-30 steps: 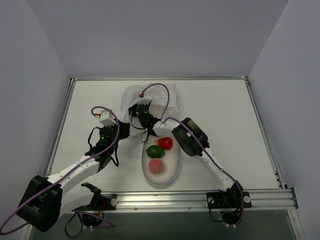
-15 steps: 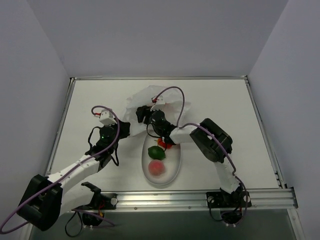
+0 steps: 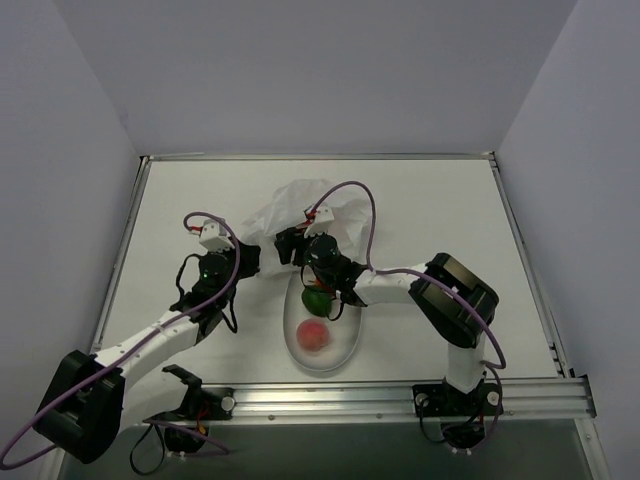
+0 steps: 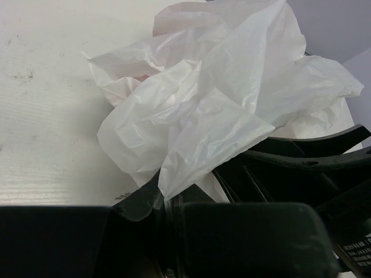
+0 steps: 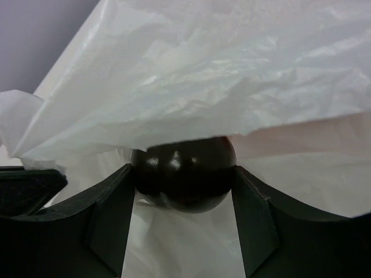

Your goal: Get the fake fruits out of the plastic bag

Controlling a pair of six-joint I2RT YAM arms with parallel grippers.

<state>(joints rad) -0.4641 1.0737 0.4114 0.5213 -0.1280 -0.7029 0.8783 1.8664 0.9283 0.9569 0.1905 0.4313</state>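
Swinging its elbow out toward the right rail since a second ago, the right arm now reaches across the white plate (image 3: pixel 347 348), and the plastic bag (image 3: pixel 300 200) is still a loose heap at the back of the table (image 3: pixel 450 220). From where I stand, the right gripper (image 5: pixel 183 178) has its two fingers closed narrowly on a dark plum (image 5: pixel 184 165), with the bag's film draped just over the top of it. The left gripper (image 4: pixel 174 200) appears clamped on a fold of the bag, holding it up. To do this step well, I would say the right arm should draw the plum straight back out from under the film without dragging the plastic along, while the left keeps its pinch firm so that the bag does not follow. Then it should carry the plum over the plate before letting go. Counting: one bag, one plate, one plum in the fingers, and two fruits plainly on the plate, a green fruit (image 3: pixel 316 300) and a pink peach (image 3: pixel 315 335). A red sliver beside the wrist may be a third.
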